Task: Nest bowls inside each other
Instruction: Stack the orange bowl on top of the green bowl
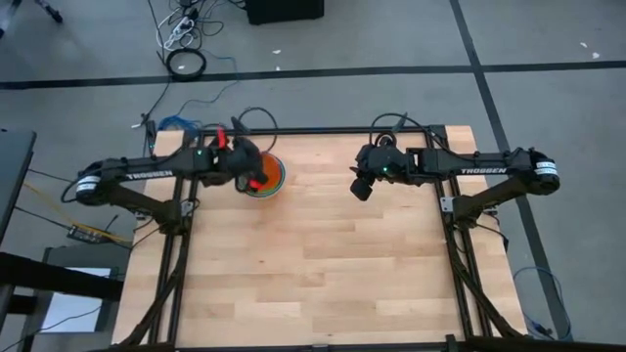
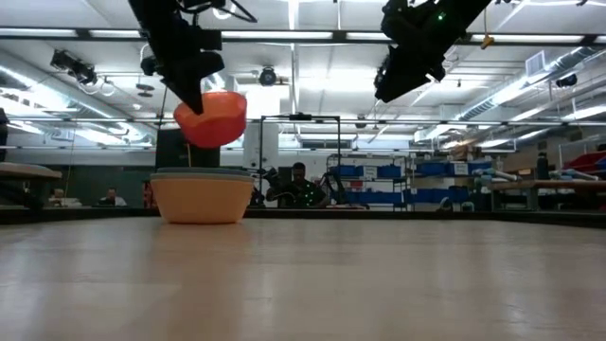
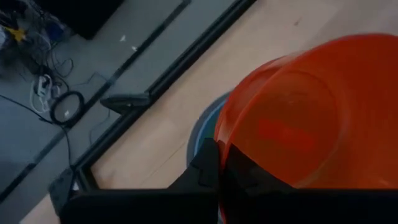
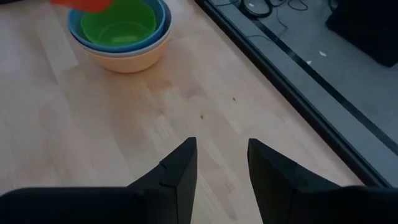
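A stack of nested bowls (image 1: 270, 180) stands on the table's far left part. Its outermost bowl is pale orange (image 2: 202, 199), with a blue bowl (image 4: 74, 31) and a green bowl (image 4: 121, 28) inside it. A red-orange bowl (image 2: 216, 118) hangs just above the stack, with my left gripper (image 1: 246, 172) shut on it. My right gripper (image 4: 221, 162) hovers open and empty above the table's far middle, to the right of the stack. My left gripper holds the red-orange bowl by its wall at the rim (image 3: 231, 155). One finger (image 3: 205, 171) is outside, and the other shows darkly through the wall. The fingers slant down from the table's left. The bowl hangs roughly upright, lifted clear above the stack (image 2: 202, 175).
Bare wooden tabletop (image 1: 323, 264) stretches over the near and right parts. A black frame rail (image 1: 323, 130) runs along the far edge close behind the stack. Cables lie on the floor beyond the table (image 1: 186, 61).
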You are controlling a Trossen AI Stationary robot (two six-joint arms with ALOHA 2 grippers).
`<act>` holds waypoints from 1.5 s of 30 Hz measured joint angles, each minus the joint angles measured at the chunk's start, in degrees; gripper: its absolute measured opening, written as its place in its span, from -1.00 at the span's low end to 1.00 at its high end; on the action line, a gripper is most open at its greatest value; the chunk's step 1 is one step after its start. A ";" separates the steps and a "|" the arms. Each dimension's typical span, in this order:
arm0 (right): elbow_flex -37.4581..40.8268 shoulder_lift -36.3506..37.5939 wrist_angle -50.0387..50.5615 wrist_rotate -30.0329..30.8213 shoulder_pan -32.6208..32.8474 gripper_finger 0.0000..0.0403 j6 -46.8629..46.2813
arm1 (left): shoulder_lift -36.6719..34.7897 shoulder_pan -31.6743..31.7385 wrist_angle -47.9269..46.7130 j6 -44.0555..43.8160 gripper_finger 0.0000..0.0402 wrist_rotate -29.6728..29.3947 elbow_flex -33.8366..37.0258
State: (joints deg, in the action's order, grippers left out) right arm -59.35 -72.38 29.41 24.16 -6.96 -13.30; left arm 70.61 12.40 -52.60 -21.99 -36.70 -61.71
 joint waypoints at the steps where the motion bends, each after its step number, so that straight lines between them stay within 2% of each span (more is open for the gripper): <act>1: 0.00 0.00 0.00 0.00 0.00 -0.36 0.00 | 0.00 1.24 -0.04 0.77 -1.00 0.98 0.00; 11: 0.00 0.00 -0.09 -0.07 0.00 -0.36 0.00 | 0.33 10.64 0.07 5.11 -1.00 12.06 0.11; 16: 0.00 0.00 -0.24 -0.07 0.00 -0.36 0.00 | 1.50 14.66 0.88 5.52 -1.00 20.88 0.27; 20: 0.00 0.00 -0.29 -0.07 0.00 -0.36 -0.02 | 3.05 17.63 3.92 6.79 -1.00 26.16 3.27; 24: 0.00 0.00 -0.33 -0.09 0.00 -0.36 -0.01 | 5.27 19.87 5.85 6.78 -0.99 26.11 7.55; 29: 0.00 -0.01 -0.45 -0.13 -0.30 -0.36 0.00 | 6.01 21.40 10.63 5.52 -0.83 26.15 10.45; 37: 0.00 -0.02 -0.07 -0.18 -1.20 -0.36 0.00 | 5.95 21.40 11.52 3.81 -0.61 29.65 9.40; 45: 0.00 -0.02 -0.04 -0.33 -1.18 -0.36 0.00 | 5.95 21.36 7.59 3.56 -0.57 30.39 5.15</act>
State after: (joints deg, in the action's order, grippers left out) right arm -59.35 -72.40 29.36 23.83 -8.14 -13.30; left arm 76.55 33.76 -45.01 -18.44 -6.31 -56.56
